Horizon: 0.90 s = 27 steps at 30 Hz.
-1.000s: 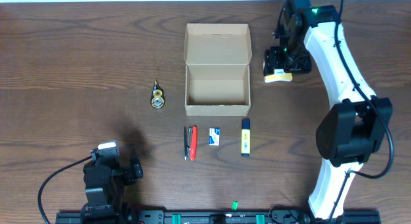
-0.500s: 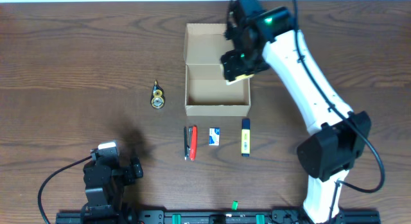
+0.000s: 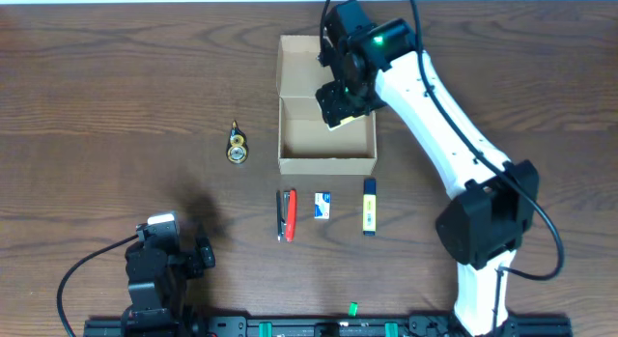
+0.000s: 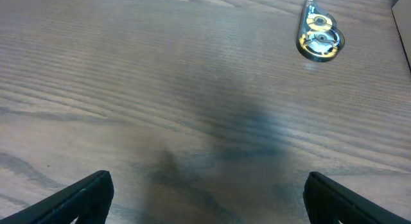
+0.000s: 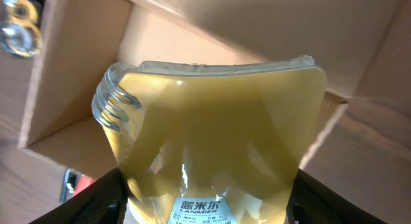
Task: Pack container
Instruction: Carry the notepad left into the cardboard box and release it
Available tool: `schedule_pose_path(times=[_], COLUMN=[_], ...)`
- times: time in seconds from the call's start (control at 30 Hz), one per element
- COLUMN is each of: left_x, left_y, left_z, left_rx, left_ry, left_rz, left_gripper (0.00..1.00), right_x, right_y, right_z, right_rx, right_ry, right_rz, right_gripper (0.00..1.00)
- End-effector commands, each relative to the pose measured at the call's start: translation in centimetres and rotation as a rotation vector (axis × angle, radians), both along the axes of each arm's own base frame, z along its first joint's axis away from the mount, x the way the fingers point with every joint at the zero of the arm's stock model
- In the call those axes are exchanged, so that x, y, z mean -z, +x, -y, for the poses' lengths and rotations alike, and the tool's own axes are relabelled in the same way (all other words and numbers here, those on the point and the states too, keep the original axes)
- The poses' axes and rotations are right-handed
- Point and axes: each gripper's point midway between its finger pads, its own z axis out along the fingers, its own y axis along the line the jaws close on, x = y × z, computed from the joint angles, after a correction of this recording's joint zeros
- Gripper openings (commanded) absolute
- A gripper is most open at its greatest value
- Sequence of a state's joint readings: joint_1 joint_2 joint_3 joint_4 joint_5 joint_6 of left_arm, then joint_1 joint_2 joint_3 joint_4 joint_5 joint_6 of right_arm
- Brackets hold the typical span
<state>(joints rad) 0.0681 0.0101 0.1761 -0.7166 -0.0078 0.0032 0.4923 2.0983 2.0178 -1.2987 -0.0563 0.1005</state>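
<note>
The tan cardboard container [image 3: 326, 134] stands open at the table's middle back, flap lid raised behind it; its wall shows in the right wrist view [image 5: 64, 76]. My right gripper [image 3: 338, 107] is shut on a yellow sticky-note pad in clear wrap [image 5: 212, 140] and holds it over the container's right part. The pad's edge shows under the gripper overhead [image 3: 335, 121]. My left gripper [image 4: 205, 198] is open and empty over bare table at the front left.
A tape dispenser [image 3: 238, 145] lies left of the container, also in the left wrist view [image 4: 319, 38]. A red stapler [image 3: 287, 214], a small blue-white box [image 3: 323, 205] and a yellow highlighter [image 3: 369, 206] lie in a row in front of the container.
My right arm has swung left from the table right of the container to above its opening, carrying the pad. The left arm has not moved.
</note>
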Motion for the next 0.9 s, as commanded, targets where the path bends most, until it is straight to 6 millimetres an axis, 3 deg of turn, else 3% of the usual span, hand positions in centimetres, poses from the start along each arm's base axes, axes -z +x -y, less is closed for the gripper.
schedule_pose_path(times=[0.0, 0.37, 0.53, 0.63, 0.87], left_x=[0.7, 0.7, 0.7, 0.7, 0.7], left_y=[-0.2, -0.2, -0.2, -0.2, -0.2], left_z=[-0.1, -0.1, -0.1, -0.1, -0.1], left_rx=[-0.008, -0.008, -0.008, -0.008, -0.008], left_ry=[0.003, 0.003, 0.003, 0.003, 0.003], left_rz=[-0.018, -0.018, -0.018, -0.018, -0.018], left_gripper=[0.95, 0.95, 0.96, 0.95, 0.96], right_x=[2.8, 7.9, 8.2, 8.2, 7.8], right_y=[-0.3, -1.9, -1.8, -1.6, -1.1], right_z=[0.2, 1.0, 0.9, 0.8, 0.2], right_rx=[-0.011, -0.008, -0.008, -0.008, -0.014], right_ry=[-0.027, -0.057, -0.054, -0.05, -0.027], right_rz=[-0.049, -0.113, -0.108, -0.1, -0.076], right_gripper=[0.68, 0.68, 0.71, 0.84, 0.85])
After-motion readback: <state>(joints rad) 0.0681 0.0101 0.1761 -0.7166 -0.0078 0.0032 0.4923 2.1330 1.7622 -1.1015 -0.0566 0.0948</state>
